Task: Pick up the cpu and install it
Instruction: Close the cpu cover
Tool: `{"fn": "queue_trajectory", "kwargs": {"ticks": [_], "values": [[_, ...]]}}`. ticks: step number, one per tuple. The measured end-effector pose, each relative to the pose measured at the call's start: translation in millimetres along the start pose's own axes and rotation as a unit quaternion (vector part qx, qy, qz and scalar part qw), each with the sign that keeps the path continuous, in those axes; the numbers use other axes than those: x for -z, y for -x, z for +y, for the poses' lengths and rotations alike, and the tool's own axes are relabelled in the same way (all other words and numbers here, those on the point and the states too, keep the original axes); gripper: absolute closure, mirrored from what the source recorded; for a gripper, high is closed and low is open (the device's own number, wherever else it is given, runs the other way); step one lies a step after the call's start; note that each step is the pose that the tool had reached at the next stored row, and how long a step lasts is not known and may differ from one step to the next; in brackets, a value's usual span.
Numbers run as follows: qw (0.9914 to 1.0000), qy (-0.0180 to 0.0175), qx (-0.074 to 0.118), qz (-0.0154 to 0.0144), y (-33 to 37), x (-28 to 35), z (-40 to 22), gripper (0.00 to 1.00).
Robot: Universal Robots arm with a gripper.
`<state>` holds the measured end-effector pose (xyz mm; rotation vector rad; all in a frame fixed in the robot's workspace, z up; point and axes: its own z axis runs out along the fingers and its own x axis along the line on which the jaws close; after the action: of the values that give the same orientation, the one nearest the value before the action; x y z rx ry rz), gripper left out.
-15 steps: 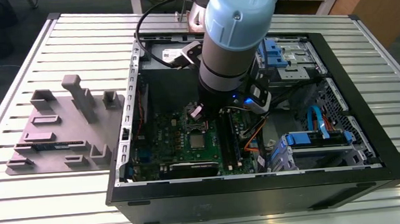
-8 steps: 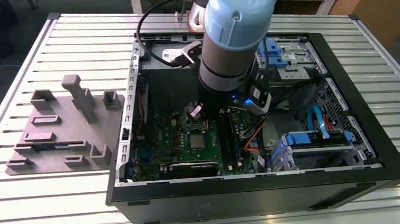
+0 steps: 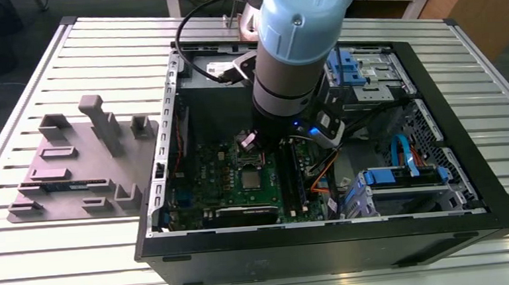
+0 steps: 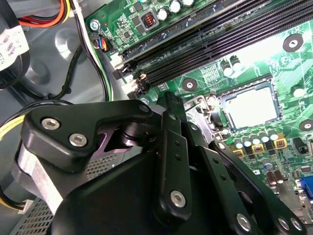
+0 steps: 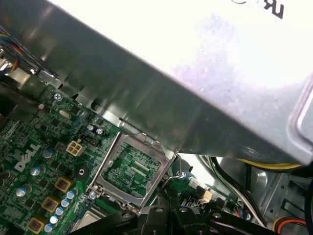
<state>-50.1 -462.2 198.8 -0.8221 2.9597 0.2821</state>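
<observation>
While the claw (image 4: 168, 104) hangs low over the green motherboard (image 4: 288, 73), just beside the socket (image 4: 226, 117), it is shut and grips nothing. The cpu (image 4: 250, 106) lies flat in the socket, silver top bare and apart from the claw, with the socket's hinged frame (image 5: 131, 169) tilted up at one edge. Long black memory slots (image 4: 205, 46) run close along one side of the socket, a grey metal box (image 5: 205, 73) looms over the frame's side, and the case's black walls (image 3: 332, 250) stand well apart from it
</observation>
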Motion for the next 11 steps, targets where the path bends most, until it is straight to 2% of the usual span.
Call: {"fn": "queue_trajectory", "kwargs": {"ticks": [11], "values": [[1.0, 0.0012, 0.0, -0.0012, -2.5, -0.4, 1.6, 0.89]]}}
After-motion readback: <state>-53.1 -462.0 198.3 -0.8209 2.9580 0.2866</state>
